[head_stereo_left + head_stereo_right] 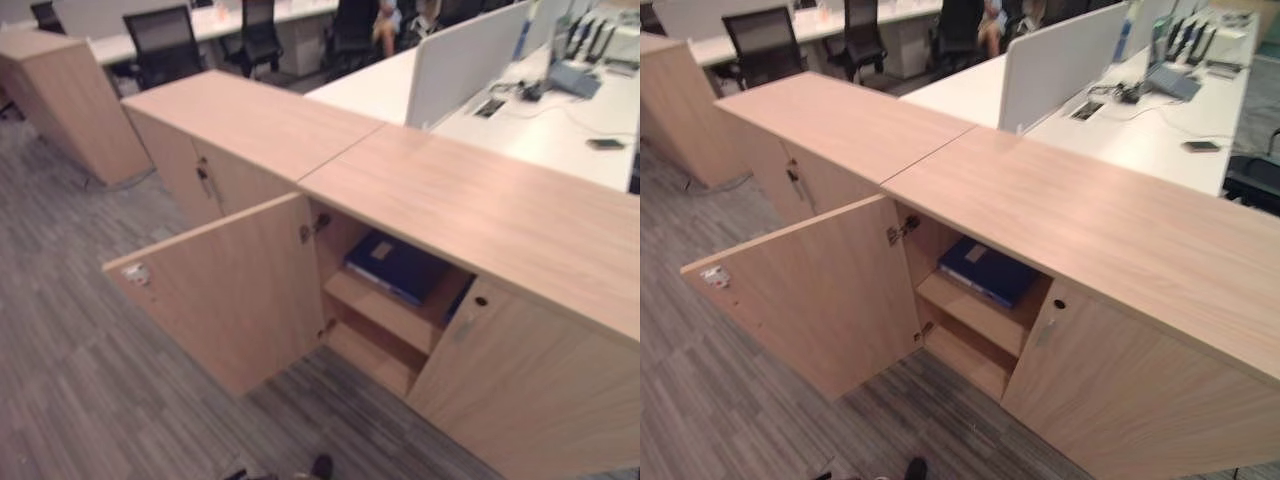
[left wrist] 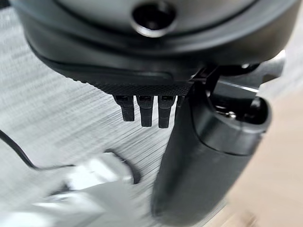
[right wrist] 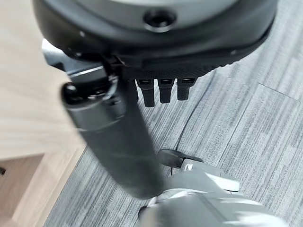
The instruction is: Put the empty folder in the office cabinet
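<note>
The folder (image 1: pixel 398 266) is dark blue with a pale label patch on its cover; no writing on it can be read. It lies flat on the upper shelf (image 1: pixel 385 312) inside the cabinet (image 1: pixel 1110 230), partly hidden under the cabinet top. The left door (image 1: pixel 235 290) stands wide open; the right door (image 1: pixel 530 390) is closed. The left hand (image 2: pixel 156 71) hangs over the floor (image 1: pixel 70 380), fingers straight and loose, holding nothing. The right hand (image 3: pixel 156 61) is likewise slack and empty beside the cabinet.
</note>
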Robot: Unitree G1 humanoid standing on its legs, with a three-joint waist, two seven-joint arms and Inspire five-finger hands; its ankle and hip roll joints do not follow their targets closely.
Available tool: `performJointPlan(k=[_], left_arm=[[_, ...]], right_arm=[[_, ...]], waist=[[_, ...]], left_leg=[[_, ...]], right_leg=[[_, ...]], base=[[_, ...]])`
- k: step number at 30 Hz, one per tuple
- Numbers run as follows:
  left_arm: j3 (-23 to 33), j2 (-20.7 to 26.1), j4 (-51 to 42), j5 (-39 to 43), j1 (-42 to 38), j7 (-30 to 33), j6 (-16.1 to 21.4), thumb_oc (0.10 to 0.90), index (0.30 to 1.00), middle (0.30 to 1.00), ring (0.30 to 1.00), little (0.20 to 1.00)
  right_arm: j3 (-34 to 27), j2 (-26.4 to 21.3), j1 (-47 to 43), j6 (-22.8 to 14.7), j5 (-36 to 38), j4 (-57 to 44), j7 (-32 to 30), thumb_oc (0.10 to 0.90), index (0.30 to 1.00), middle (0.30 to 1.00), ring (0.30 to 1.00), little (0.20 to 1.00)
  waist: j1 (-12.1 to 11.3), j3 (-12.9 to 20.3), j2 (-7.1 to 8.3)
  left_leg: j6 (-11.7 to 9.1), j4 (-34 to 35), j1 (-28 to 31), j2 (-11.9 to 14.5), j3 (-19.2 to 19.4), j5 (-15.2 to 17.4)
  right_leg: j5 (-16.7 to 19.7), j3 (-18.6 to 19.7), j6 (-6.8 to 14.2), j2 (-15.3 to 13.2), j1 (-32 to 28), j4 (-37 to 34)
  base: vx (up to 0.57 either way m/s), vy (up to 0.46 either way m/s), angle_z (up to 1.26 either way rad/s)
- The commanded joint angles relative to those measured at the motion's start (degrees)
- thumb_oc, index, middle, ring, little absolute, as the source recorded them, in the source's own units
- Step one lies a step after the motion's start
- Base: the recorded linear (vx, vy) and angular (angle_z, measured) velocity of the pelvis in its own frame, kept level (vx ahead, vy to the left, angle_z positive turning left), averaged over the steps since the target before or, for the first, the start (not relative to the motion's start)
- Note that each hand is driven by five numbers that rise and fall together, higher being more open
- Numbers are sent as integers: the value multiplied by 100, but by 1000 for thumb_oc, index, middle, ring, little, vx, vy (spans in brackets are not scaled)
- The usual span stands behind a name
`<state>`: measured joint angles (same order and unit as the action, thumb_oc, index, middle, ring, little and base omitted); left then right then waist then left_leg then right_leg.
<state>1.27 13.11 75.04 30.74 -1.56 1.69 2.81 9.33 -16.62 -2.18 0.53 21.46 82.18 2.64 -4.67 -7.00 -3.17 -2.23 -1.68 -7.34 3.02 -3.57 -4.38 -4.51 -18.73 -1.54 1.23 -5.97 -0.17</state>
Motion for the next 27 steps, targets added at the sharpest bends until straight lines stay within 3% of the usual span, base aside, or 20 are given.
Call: performJointPlan(k=[1, 5, 8, 10, 13, 14, 16, 21, 27], left_arm=[[391, 737, -462, 179, -61, 188, 258, 800, 900, 900, 900, 900], [645, 1206, -735, 101, -117, 212, 287, 800, 900, 900, 900, 900], [743, 1604, -1085, 138, -374, 302, 350, 800, 900, 900, 900, 900], [779, 1806, -1295, 161, -534, 357, 387, 800, 900, 900, 900, 900], [763, 2265, -1410, 18, -919, 400, 396, 800, 900, 900, 900, 900], [746, 2437, -1455, -68, -1055, 386, 380, 800, 900, 900, 900, 900], [738, 2527, -1472, -94, -1143, 396, 380, 800, 900, 900, 900, 900], [648, 2931, -1468, -144, -1599, 409, 357, 800, 900, 900, 900, 900], [237, 3315, -1529, -267, -2286, 263, 326, 800, 900, 900, 900, 900]], right_arm=[[-384, -90, 213, -1, 47, 22, -22, 800, 900, 900, 900, 900], [-533, -224, 297, 19, -91, 103, -8, 800, 900, 900, 900, 900], [-650, -333, 345, 21, -89, 96, -18, 800, 900, 900, 900, 900], [-739, -390, 388, 33, -64, 58, -24, 800, 900, 900, 900, 900], [-876, -479, 429, 60, -115, 87, 44, 800, 900, 900, 900, 900], [-896, -485, 432, 89, -132, 82, 96, 800, 900, 900, 900, 900], [-901, -482, 419, 95, -135, 77, 125, 800, 900, 900, 900, 900], [-853, -399, 381, 131, -138, -3, 243, 800, 900, 900, 900, 900], [-795, -287, 461, 146, -88, -59, 402, 800, 900, 900, 900, 900]], waist=[[158, 211, 316], [217, 309, 254], [295, 379, 140], [322, 393, 84], [403, 589, -75], [426, 687, -117], [434, 725, -122], [472, 823, -36], [558, 928, 65]], left_leg=[[-454, -375, 70, 588, 105, 87], [-551, -49, 419, 917, 141, -20], [-693, 478, 543, 1235, 334, -399], [-760, 621, 474, 1284, 375, -531], [-792, 668, 561, 1115, 417, -240], [-743, 668, 604, 950, 414, -126], [-691, 668, 635, 857, 434, -51], [-433, 668, 824, 436, 621, 263], [-250, 668, 944, 112, 823, 474]], right_leg=[[-191, 344, 435, -319, 46, -59], [-176, 267, 492, -355, -26, -144], [-177, 80, 553, -372, 28, -215], [-128, -8, 606, -438, 9, -274], [95, -81, 815, -642, 10, -334], [185, -21, 886, -796, 52, -327], [228, 12, 938, -896, 60, -313], [406, 194, 1169, -1350, 108, -180], [584, 345, 1382, -1652, 168, -200]], base=[[36, 70, 71], [45, 97, 49], [8, 157, 34], [37, 229, 53], [105, 314, 20], [79, 248, 4], [48, 172, -3], [65, 235, -13], [27, 136, -19]])
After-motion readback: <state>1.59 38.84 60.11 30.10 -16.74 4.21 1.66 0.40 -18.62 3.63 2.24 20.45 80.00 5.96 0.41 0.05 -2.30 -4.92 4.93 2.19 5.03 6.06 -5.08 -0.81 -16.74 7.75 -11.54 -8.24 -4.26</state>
